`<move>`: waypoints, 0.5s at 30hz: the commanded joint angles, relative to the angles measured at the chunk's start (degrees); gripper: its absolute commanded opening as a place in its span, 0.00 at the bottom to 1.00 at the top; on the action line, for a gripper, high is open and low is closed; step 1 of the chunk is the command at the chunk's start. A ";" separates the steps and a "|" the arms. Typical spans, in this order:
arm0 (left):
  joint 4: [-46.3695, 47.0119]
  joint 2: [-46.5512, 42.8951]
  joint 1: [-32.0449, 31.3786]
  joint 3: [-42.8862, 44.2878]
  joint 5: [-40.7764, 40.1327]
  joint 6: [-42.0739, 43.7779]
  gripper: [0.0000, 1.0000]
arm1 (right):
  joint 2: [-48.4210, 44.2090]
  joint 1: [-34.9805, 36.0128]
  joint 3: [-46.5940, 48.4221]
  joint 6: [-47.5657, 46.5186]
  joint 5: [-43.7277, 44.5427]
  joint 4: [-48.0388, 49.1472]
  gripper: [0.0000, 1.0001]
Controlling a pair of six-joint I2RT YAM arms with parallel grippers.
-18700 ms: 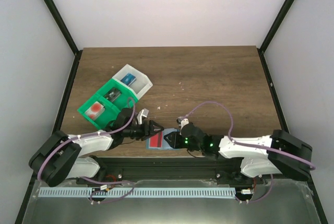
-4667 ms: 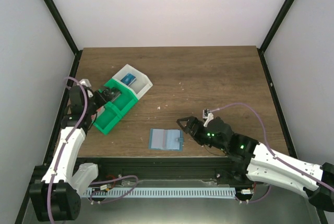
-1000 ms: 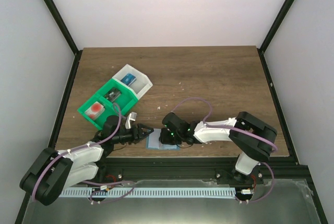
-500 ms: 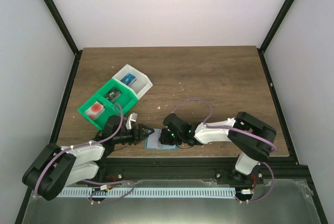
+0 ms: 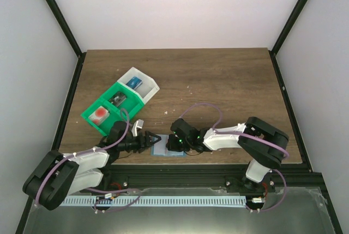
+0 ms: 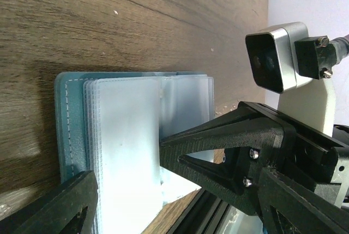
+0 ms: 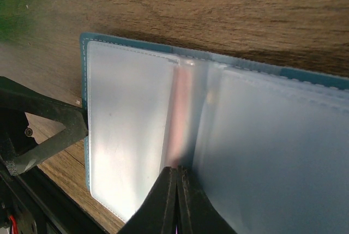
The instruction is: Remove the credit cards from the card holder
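Teal card holder [image 7: 125, 130] lay open on table [image 5: 218, 81] | left gripper [image 6: 126, 162] released, spread at holder's left edge | right gripper [image 7: 175, 172] clenched at holder's middle fold

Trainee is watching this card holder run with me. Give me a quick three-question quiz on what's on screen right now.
1. True or false: the card holder lies folded shut on the table.
2. Of the left hand and the right hand, which has its jaws apart? A) left B) right C) both
3. Fill in: seen from above, a credit card with a red spot lies in the green-and-white ____.

Key: 1. False, it lies open with its clear sleeves showing. 2. A. 3. tray.
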 commanded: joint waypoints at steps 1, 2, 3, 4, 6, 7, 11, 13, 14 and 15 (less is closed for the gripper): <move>0.07 -0.31 -0.29 0.80 -0.04 1.30 0.82 | 1.29 0.55 -1.20 -0.08 -0.41 -1.49 0.02; 0.38 -0.24 -0.33 0.73 0.11 1.08 0.82 | 1.38 0.55 -1.26 -0.13 -0.45 -1.37 0.02; 0.76 -0.10 -0.32 0.63 0.23 0.80 0.82 | 1.43 0.55 -1.30 -0.05 -0.49 -1.28 0.02; 1.47 0.06 -0.32 0.33 0.38 0.40 0.82 | 1.47 0.54 -1.36 -0.04 -0.57 -1.17 0.02; 3.00 0.46 -0.24 -0.18 0.81 -0.42 0.83 | 1.40 0.55 -1.41 -0.05 -0.56 -1.17 0.02; 3.50 0.75 -0.30 -0.26 0.98 -0.57 0.83 | 1.27 0.55 -1.45 0.00 -0.56 -1.13 0.02; 4.49 1.44 -0.31 -0.16 1.74 -0.74 0.83 | 1.19 0.55 -1.45 -0.13 -0.53 -1.12 0.02; 4.96 1.39 -0.31 -0.25 1.99 -0.95 0.83 | 1.28 0.54 -1.51 -0.11 -0.59 -0.99 0.02; 5.02 1.37 -0.34 -0.28 1.97 -1.00 0.83 | 1.30 0.50 -1.55 -0.09 -0.63 -0.88 0.02; 5.09 1.37 -0.34 -0.29 2.04 -1.09 0.83 | 1.35 0.54 -1.50 -0.13 -0.63 -0.75 0.02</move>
